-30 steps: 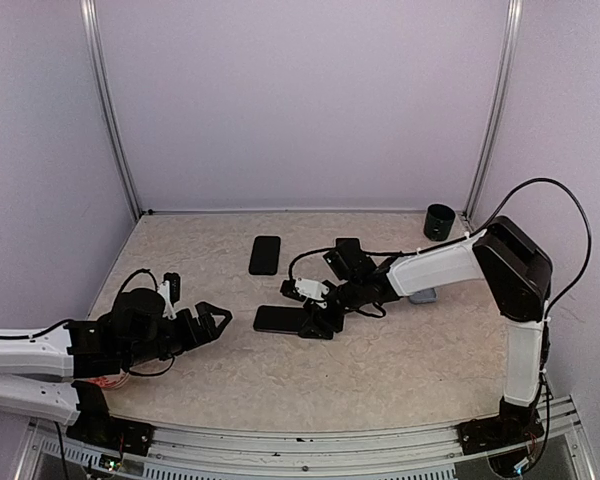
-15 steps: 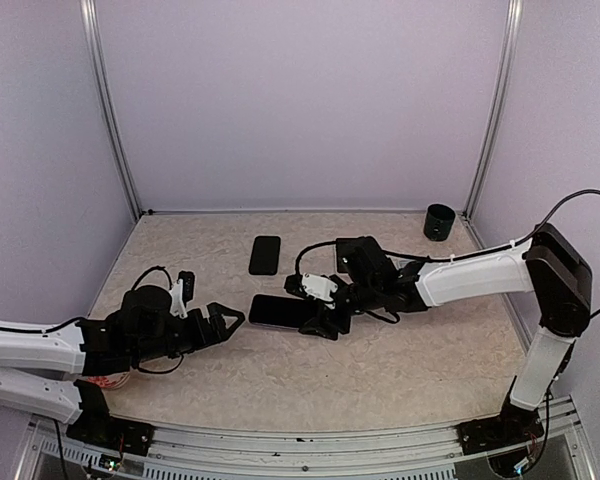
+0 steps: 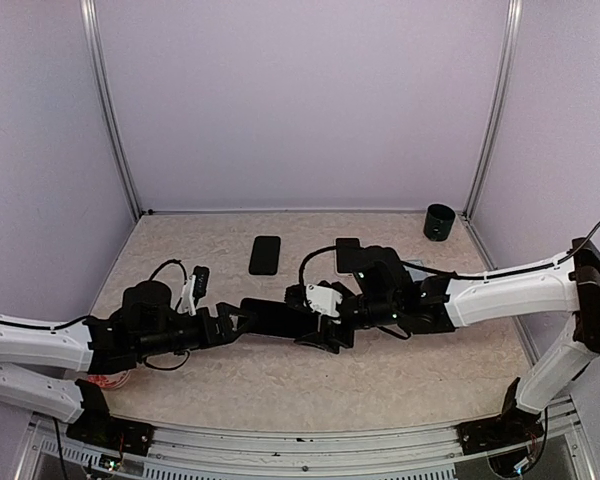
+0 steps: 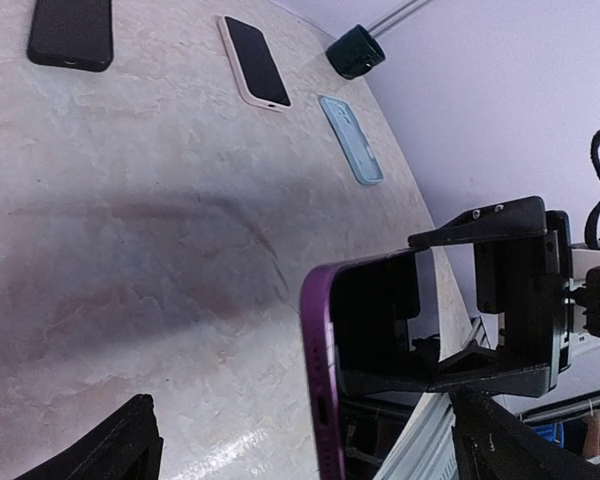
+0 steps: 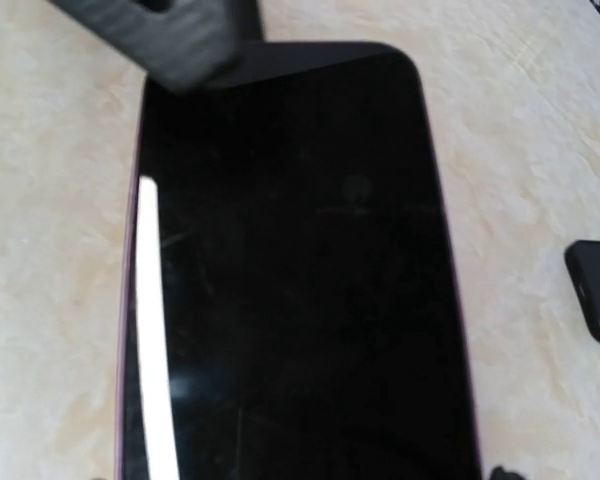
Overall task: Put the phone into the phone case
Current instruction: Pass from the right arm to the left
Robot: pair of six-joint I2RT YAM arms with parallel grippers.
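Note:
My right gripper (image 3: pixel 318 322) is shut on a black-screened phone with a purple edge (image 3: pixel 272 318) and holds it flat, well above the table, pointing left. My left gripper (image 3: pixel 232 323) is open, and the phone's free end (image 4: pixel 327 380) lies between its spread fingers (image 4: pixel 120 445) without visible contact. The phone's screen (image 5: pixel 290 280) fills the right wrist view, with a left finger (image 5: pixel 180 40) at its far end. The empty black phone case (image 3: pixel 265 254) lies flat at the back of the table, and also shows in the left wrist view (image 4: pixel 72 32).
A second phone in a pale case (image 3: pixel 346 248) lies right of the black case (image 4: pixel 255 60). A teal case (image 4: pixel 350 140) lies beyond it, hidden under my right arm in the top view. A dark cup (image 3: pixel 439 221) stands at the back right corner.
My right arm has lifted the phone up off the table. My left gripper has moved right, and the phone's end now sits between its open fingers.

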